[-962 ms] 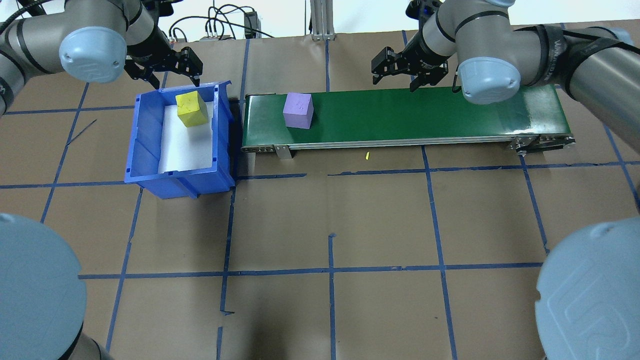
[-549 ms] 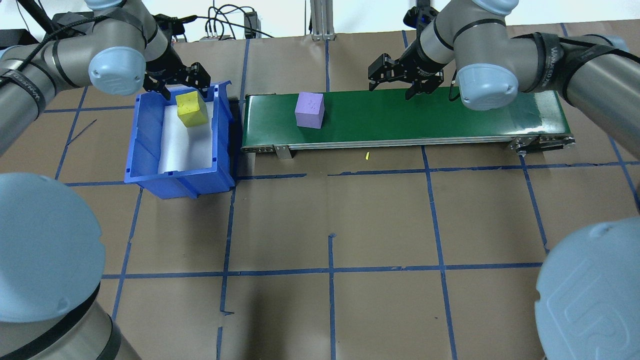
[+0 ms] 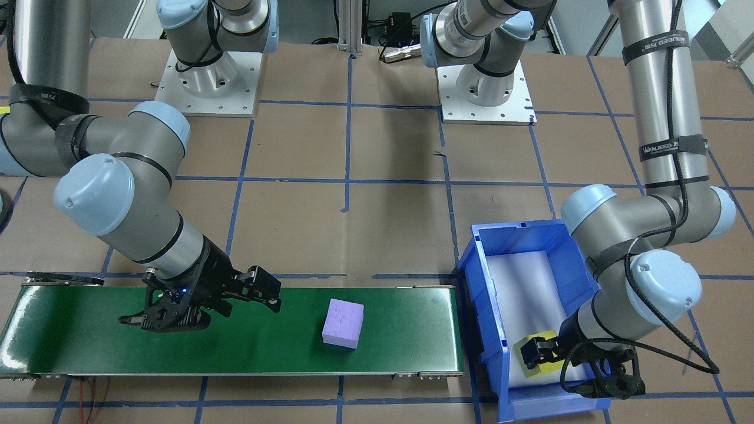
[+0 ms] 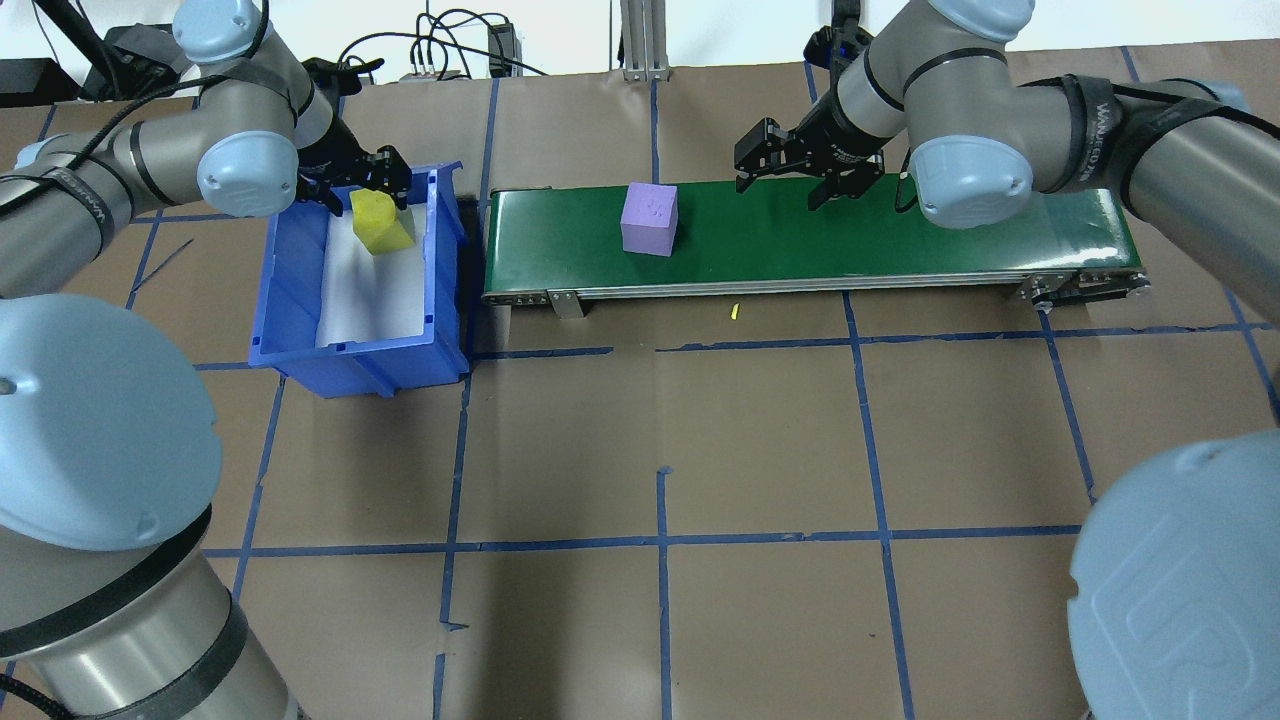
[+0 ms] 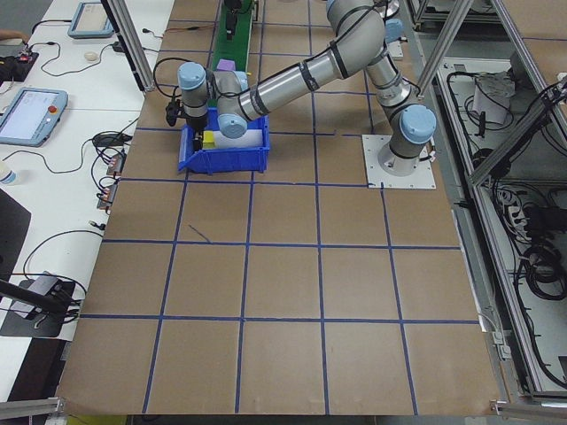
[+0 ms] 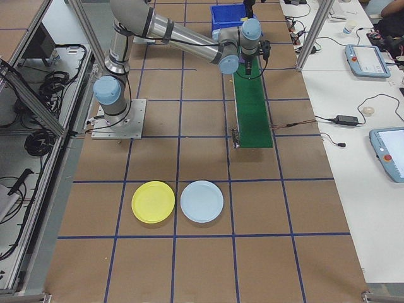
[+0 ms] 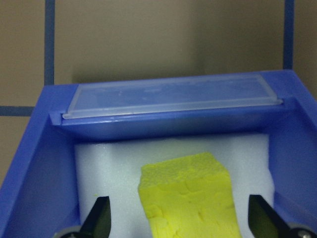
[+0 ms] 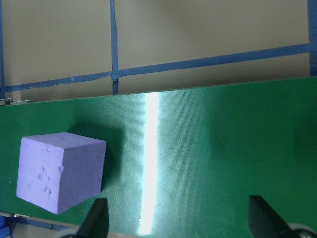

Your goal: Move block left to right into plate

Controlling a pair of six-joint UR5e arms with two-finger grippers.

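A long green conveyor belt [image 4: 900, 235] lies across the far side of a brown paper-covered table [image 4: 660, 450] marked with blue tape lines. A blue plastic bin [image 4: 290, 300] lined with white foam stands just beside the belt's end on the robot's left side.

A purple foam block [image 4: 649, 219] sits on the belt, nearer the bin end than the other end. It rests flat and nothing touches it. In the right wrist view the purple block shows at the lower left of the belt, with a bright streak of glare beside it.

The right gripper [image 4: 802, 170] hovers above the belt, a little along from the purple block, away from the bin. Its fingers are spread apart and hold nothing.

A yellow foam block [image 4: 380, 222] lies inside the bin, at the bin's far end from the robot, resting on the foam liner and turned at a slight angle. The left gripper [image 4: 352, 182] is lowered into that end of the bin over the yellow block. Its fingers [image 7: 99, 220] are apart, one on each side of the block, with a visible gap on both sides in the left wrist view.

In the exterior right view, a yellow plate [image 6: 153, 202] and a light blue plate [image 6: 202, 201] lie side by side on the table, well apart from the belt's end farthest from the bin.
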